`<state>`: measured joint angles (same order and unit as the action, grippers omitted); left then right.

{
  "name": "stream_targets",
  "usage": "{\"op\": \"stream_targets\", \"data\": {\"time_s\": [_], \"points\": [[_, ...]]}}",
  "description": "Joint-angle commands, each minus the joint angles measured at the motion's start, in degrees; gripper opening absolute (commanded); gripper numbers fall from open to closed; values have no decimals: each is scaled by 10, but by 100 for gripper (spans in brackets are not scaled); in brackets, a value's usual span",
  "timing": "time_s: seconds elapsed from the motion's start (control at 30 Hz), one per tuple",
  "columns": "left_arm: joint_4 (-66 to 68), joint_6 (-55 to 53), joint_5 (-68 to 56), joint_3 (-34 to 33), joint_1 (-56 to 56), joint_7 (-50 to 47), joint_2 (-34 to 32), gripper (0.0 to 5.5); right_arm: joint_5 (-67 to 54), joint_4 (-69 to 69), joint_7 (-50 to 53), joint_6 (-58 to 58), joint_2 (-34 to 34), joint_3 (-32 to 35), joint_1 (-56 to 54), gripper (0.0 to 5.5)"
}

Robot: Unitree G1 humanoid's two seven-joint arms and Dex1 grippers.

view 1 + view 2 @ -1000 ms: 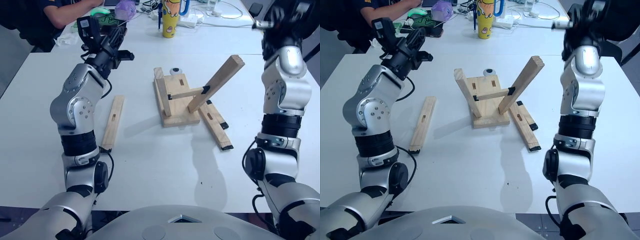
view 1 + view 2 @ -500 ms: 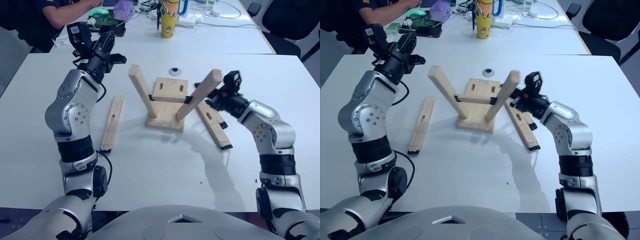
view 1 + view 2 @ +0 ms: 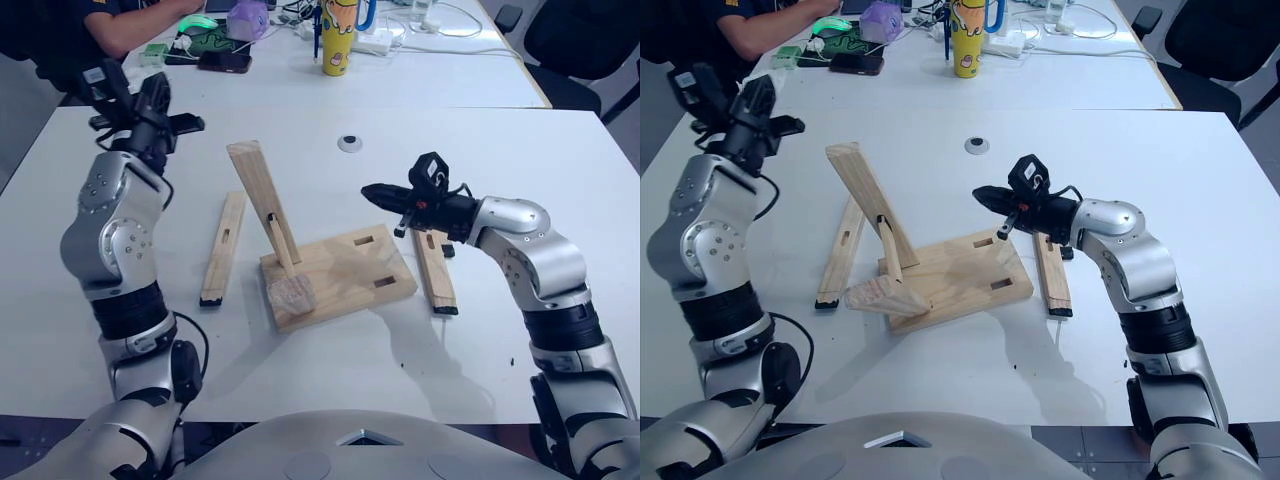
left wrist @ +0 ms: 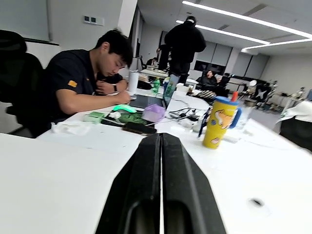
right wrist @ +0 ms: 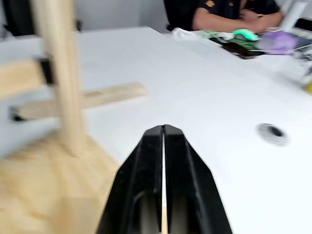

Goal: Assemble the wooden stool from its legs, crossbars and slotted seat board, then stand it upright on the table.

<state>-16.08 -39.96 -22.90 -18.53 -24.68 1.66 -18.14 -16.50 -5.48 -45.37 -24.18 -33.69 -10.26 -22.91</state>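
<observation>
While the seat board (image 3: 350,270) lies flat at the middle of the table (image 3: 330,380), two slots showing in its top, one leg (image 3: 258,185) rises from its nine o'clock side and leans toward eleven o'clock; a thin crossbar (image 3: 281,243) ties this leg to a second leg (image 3: 290,296), which stands up from the board's seven o'clock corner; a loose leg (image 3: 223,245) lies on the table at nine o'clock of the board, near but apart, and another loose leg (image 3: 436,275) lies just beside the board at three o'clock; the right pincer (image 3: 368,189) hangs over the table at one o'clock of the board, clenched with nothing in it, its tip pointing toward the leaning leg; the left pincer (image 3: 193,123) is held high at ten o'clock, well apart from the wood, also clenched and empty; a small round black object (image 3: 348,143) sits at twelve o'clock, with a yellow cup (image 3: 338,38) farther beyond it.
</observation>
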Motion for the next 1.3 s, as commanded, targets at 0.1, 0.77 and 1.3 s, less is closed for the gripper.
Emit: {"op": "stream_targets", "data": {"time_s": [0.1,0.77,1.3], "points": [[-88,-87,-10,82,151,179,-168,0,89,73,-56,68,-32,-53,-46,4],[-260,-82,-149,264,303,542,-345,0,263,330,-58,255,45,-123,-169,4],[60,58,174,360,96,331,-234,0,289,316,-282,312,-37,-181,-143,4]]}}
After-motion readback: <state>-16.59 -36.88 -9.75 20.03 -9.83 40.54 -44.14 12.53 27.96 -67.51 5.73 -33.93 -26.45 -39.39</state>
